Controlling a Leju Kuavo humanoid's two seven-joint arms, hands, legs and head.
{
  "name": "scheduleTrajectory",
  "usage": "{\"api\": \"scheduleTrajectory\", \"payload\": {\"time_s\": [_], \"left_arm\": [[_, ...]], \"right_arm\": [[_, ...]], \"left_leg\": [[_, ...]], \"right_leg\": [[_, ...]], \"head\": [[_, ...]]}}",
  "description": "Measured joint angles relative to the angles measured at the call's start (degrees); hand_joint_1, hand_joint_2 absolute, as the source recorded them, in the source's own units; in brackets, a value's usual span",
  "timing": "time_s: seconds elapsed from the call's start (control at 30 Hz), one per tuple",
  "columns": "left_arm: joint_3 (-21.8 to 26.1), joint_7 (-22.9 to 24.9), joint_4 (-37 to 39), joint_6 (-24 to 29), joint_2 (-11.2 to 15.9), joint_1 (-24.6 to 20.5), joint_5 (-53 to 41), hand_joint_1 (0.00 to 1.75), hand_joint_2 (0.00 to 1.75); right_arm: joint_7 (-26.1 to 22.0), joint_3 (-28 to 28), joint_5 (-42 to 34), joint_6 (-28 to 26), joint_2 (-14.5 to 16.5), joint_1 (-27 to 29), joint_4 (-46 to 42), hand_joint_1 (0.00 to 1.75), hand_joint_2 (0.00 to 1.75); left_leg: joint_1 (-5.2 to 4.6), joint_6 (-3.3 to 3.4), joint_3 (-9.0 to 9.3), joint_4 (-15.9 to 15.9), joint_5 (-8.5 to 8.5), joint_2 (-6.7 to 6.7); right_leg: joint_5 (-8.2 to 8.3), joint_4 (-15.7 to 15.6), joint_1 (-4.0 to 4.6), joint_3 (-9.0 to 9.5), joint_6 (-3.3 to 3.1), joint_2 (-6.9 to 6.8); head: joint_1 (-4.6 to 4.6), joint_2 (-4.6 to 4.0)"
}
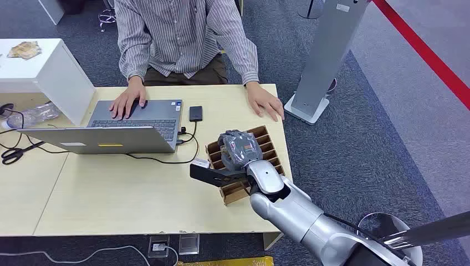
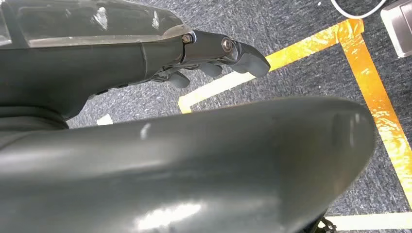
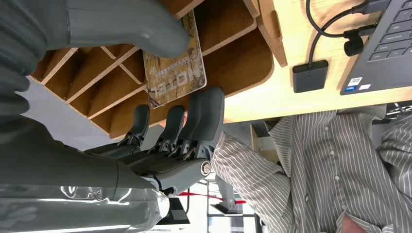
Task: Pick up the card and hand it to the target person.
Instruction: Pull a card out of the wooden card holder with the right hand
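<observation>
- Head view: the right hand [image 1: 239, 148] reaches in from 5 o'clock and sits over a wooden slotted rack [image 1: 271, 152] near the table's [image 1: 111, 194] right edge. Its fingers curl down into the rack, hiding whatever they touch.
- At 12 o'clock a person [image 1: 185, 33] in a striped shirt sits behind the table, one hand [image 1: 127, 100] on a laptop [image 1: 138, 122] and the other hand [image 1: 266, 102] flat on the tabletop, at about 1 o'clock from the rack.
- A small black box [image 1: 195, 113] lies just right of the laptop, with a cable running from it.
- Left wrist view: the left hand [image 2: 214, 58] hangs over grey carpet [image 2: 301, 24] marked with yellow tape [image 2: 374, 92]. Its fingers are stretched out with nothing between them.
- Right wrist view: the card [image 3: 175, 73], printed with a brownish pattern, stands in a slot of the rack [image 3: 233, 63]. The thumb [image 3: 131, 22] presses on one face and the dark fingers [image 3: 204, 116] lie along the other side, so the right hand [image 3: 160, 97] is clamped on the card, which is still inside the rack.
</observation>
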Motion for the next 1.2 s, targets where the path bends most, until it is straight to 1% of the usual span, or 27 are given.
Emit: {"api": "scheduleTrajectory", "payload": {"time_s": [0.13,0.27,0.33,0.67,0.87,1.0,1.2], "left_arm": [[0.00,-0.05,0.00,-0.09,0.00,0.00,0.01,0.00,0.00],[0.00,-0.31,0.00,-0.16,0.00,-0.01,0.02,0.00,0.00],[0.00,-0.35,0.00,-0.16,0.00,-0.01,0.03,0.00,0.00],[0.00,-0.74,0.00,-0.67,0.02,-0.04,0.04,0.00,0.00],[0.00,-0.86,0.00,-0.85,0.02,-0.04,0.04,0.00,0.00],[0.00,-1.02,0.00,-1.27,0.03,-0.04,0.04,0.00,1.75],[0.01,-2.68,0.00,-2.42,0.07,-0.03,0.10,0.00,1.75]], "right_arm": [[-0.16,0.00,-0.08,-0.02,0.00,0.02,0.33,0.97,1.75],[-0.46,0.02,-0.51,-0.24,0.02,0.02,0.86,1.22,1.75],[-0.47,0.01,-0.67,-0.43,0.03,0.00,1.11,1.28,1.75],[-0.32,-0.01,-0.72,-0.99,0.04,-0.31,1.77,1.30,1.75],[-0.02,-0.08,-0.70,-1.26,0.03,-0.65,1.87,1.42,1.75],[-0.02,-0.09,-0.69,-1.23,0.01,-0.71,1.86,1.40,1.75],[-0.37,-0.09,-0.69,-1.22,0.00,-0.71,1.87,1.40,1.75]], "left_leg": [[0.00,0.00,0.00,0.00,0.00,0.00],[0.00,0.00,-0.01,0.00,0.00,0.00],[0.00,0.00,0.00,0.00,0.00,0.00],[0.00,0.00,0.04,0.00,0.00,0.00],[0.00,0.00,0.05,0.00,0.00,0.00],[0.00,0.00,0.04,0.00,0.00,0.00],[0.00,0.00,0.04,0.00,0.00,0.00]], "right_leg": [[0.00,0.00,0.00,0.00,0.00,0.00],[0.00,0.00,0.00,0.00,0.00,0.00],[0.00,0.00,0.00,0.00,0.00,0.00],[0.00,0.00,0.00,0.03,0.00,0.00],[0.00,0.00,0.00,0.03,0.00,0.00],[0.00,0.00,0.00,0.03,0.00,0.00],[0.00,0.00,0.00,0.03,0.00,0.00]], "head": [[-0.02,0.00],[-0.02,0.01],[-0.02,0.00],[0.00,0.00],[-0.02,0.01],[-0.01,0.01],[-0.01,0.01]]}}
